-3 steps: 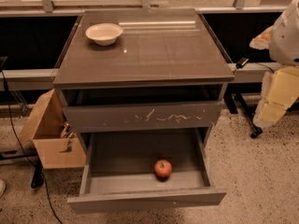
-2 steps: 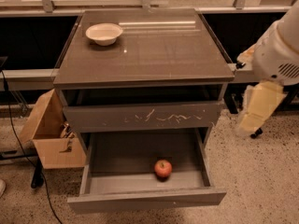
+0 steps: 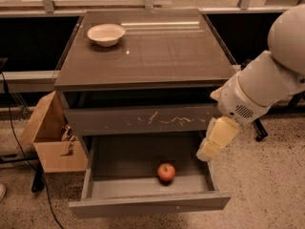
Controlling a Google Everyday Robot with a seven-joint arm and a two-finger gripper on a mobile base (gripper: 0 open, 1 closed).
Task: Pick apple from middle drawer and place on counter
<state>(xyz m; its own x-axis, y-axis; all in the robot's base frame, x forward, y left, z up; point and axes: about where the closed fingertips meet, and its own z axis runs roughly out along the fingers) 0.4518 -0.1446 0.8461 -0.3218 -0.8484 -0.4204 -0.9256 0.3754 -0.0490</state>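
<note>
Apple (image 3: 166, 172) lies in the open middle drawer (image 3: 147, 202), 1 short reach down-left of the gripper (image 3: 208, 150), which hangs over the drawer's rt wall, seemingly pointing down; spread or closed, can't tell.

Your gripper (image 3: 206, 152) hangs over the right side of the open middle drawer (image 3: 147, 203), pointing down. The apple (image 3: 166, 172) sits in the tray near the front, apart from the gripper. On the counter (image 3: 162, 51), a white bowl (image 3: 106, 34) rests back-left.
</note>
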